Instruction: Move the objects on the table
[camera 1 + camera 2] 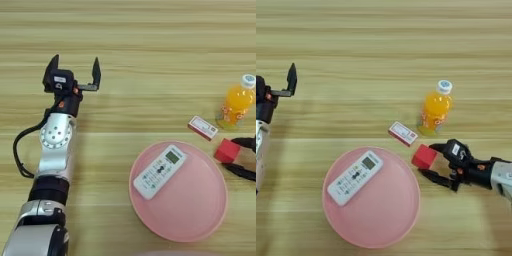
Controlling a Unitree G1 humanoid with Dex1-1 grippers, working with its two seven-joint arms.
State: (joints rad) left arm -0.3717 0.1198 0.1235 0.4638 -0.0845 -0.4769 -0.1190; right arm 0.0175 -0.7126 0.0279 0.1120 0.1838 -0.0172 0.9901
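Here we see the right gripper (437, 164) closed around the cube (424, 156), which sits at the fingers' left ends, just beside the plate (376, 220) rim, pinched between them. On the plate lies a remote (354, 177), its writing unreadable. Behind the cube lie a small box (403, 133) and the bottle (435, 109), upright; we cannot read the labels. Far left, the left gripper (75, 71) stands spread and empty.

The light wood-grain worktop (381, 40) carries a pink plate (386, 220) left of the right hand (432, 159), a red cube (424, 156) at its fingertips, an orange drink bottle (435, 110) beyond, and a small red-and-white box (402, 133) (lying flat) nearby.
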